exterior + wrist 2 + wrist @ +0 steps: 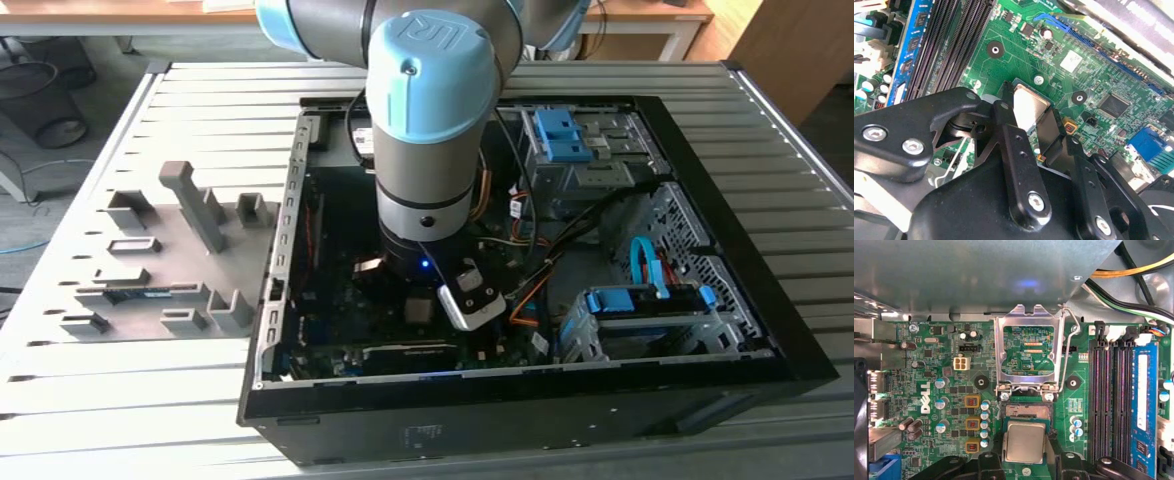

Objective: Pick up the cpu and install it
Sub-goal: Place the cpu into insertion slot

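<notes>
Arm (427, 130) reaches straight down into the open computer case (534, 425), which lies on the slatted metal table (200, 100). Grey plastic blocks (187, 250) sit on the table beside the case, at the exterior view's left, well apart from the tool.

Gripper (1025, 442): pinching the cpu (1025, 437). In the second wrist view I see the two black fingers (1050, 129) pressed against opposite edges of the chip, one on each side, with the dull silver top showing between them. The chip sits level, silver face up, squarely between the fingertips.

Where the cpu is: low over the green circuit board (1084, 405), at the socket (1026, 411). In the first wrist view part of the socket's dark bed shows just past the chip's far edge, so the chip covers most of it but not all. I cannot tell whether the chip rests in the socket or hangs just above it.

The socket's metal hold-down frame (1026, 311) is flipped up and open, hinged at the socket's far edge, with its wire lever (1070, 350) raised beside it. The frame is clear of the chip and the fingers.

Black memory slots (1109, 400) run beside the socket, with one blue memory stick (1144, 405) seated next to them.
</notes>
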`<state>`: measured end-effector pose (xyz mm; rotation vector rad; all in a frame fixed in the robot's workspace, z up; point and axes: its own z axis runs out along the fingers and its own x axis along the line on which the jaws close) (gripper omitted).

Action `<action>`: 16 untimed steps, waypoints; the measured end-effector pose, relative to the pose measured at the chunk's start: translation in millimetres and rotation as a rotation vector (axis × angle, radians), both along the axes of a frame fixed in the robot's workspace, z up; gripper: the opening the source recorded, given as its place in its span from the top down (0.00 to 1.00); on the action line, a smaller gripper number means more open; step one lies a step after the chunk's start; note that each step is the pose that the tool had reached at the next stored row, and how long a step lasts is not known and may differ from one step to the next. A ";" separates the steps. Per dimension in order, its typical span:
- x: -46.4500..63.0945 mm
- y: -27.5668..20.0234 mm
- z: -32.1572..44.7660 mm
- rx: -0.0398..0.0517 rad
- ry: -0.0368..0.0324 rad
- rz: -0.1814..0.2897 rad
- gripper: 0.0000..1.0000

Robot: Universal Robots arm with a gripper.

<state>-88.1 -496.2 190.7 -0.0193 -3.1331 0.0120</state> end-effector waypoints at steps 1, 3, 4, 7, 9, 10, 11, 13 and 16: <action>-0.1 0.0 0.1 -0.0001 0.0000 0.000 0.57; 0.0 0.2 3.5 0.0013 -0.0009 0.000 0.57; -0.1 0.1 7.6 0.0005 -0.0008 0.000 0.57; -0.1 0.0 13.9 0.0002 -0.0007 0.000 0.57; -0.1 0.0 13.9 0.0003 -0.0008 0.000 0.57; -0.1 0.0 13.9 0.0003 -0.0008 0.000 0.57; -0.1 0.0 14.0 0.0002 -0.0007 0.000 0.57; -1.1 0.0 13.6 0.0000 -0.0006 0.000 0.57; -0.6 0.0 10.6 0.0001 0.0001 0.000 0.57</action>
